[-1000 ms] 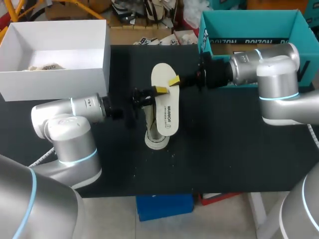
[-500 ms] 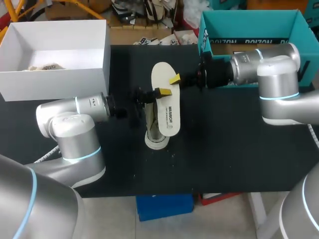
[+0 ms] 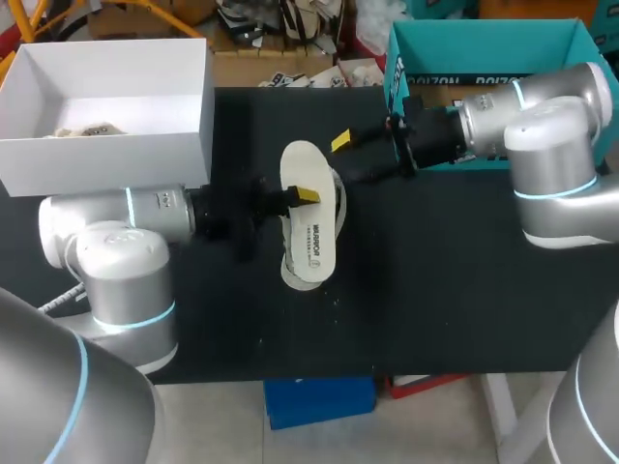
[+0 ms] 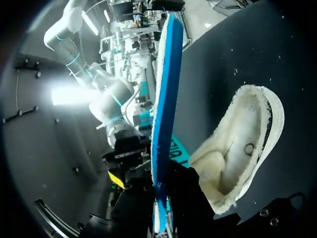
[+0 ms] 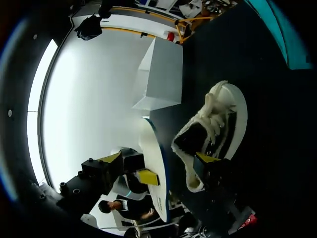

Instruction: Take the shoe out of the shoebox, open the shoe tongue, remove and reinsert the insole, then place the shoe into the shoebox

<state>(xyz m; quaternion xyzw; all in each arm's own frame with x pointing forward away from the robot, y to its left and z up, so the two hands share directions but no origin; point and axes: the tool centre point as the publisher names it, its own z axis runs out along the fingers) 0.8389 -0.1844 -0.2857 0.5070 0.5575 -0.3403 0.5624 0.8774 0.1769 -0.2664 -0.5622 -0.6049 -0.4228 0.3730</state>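
Observation:
My left gripper (image 3: 302,196) is shut on the edge of the white insole (image 3: 310,220), which hangs flat just over the white shoe (image 3: 304,276) standing on the black table. In the left wrist view the insole (image 4: 166,94) shows edge-on with its blue underside, clamped in my gripper (image 4: 161,218), and the shoe's fleecy inside (image 4: 237,148) lies beside it. My right gripper (image 3: 349,159) stands open a little to the right of the insole, touching nothing. Its wrist view shows the laced shoe (image 5: 218,124), the insole (image 5: 154,163) and its own spread fingers (image 5: 205,158).
A white open box (image 3: 106,145) with paper inside stands at the back left. A teal box (image 3: 484,43) stands at the back right, behind my right arm. The black table (image 3: 435,290) shows bare in front and at the right.
My right gripper opened, let go of the insole and drew back to the right. My left gripper shut on the insole.

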